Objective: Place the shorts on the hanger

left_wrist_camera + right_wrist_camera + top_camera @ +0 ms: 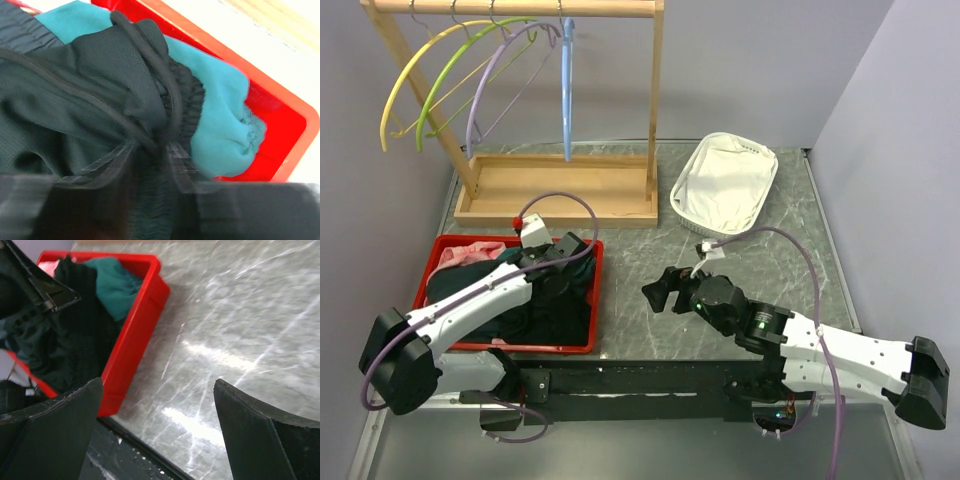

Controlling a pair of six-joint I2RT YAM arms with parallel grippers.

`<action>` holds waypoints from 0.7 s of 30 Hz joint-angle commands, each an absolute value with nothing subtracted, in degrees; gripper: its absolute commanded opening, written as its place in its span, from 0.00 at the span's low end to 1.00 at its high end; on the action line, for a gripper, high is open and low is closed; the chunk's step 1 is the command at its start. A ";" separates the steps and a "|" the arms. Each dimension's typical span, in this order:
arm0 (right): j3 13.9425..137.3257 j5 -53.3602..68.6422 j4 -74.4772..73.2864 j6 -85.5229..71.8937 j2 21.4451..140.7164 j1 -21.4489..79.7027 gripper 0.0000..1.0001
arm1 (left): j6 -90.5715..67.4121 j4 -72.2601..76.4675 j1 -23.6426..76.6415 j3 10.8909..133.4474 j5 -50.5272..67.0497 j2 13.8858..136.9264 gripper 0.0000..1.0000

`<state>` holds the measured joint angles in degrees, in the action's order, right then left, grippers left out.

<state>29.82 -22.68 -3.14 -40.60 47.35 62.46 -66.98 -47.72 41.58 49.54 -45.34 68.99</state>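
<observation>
Pinching the shorts with the left gripper, shut tight on a bunch of black cloth. Reaching down into the red bin. Lying there with the shorts: a teal cloth just beside them, and a pink cloth at the far left corner. Holding nothing in the right gripper, spread wide open above the grey table, near the bin's right side. See the hanger far back, light blue, hooked on the wooden rack, well apart from the shorts, right of three other hangers.
</observation>
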 commanded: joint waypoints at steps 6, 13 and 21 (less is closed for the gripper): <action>34.45 -13.19 6.50 -36.65 56.68 62.31 0.98 | -56.55 -48.53 41.48 55.98 -42.46 59.17 0.01; 40.69 -8.36 9.67 -35.07 64.76 62.31 0.98 | -41.50 -42.53 41.40 61.42 -27.96 44.83 0.01; 47.89 -4.39 11.34 -35.95 72.33 63.37 0.94 | -35.08 -40.43 41.40 66.62 -19.79 41.22 0.01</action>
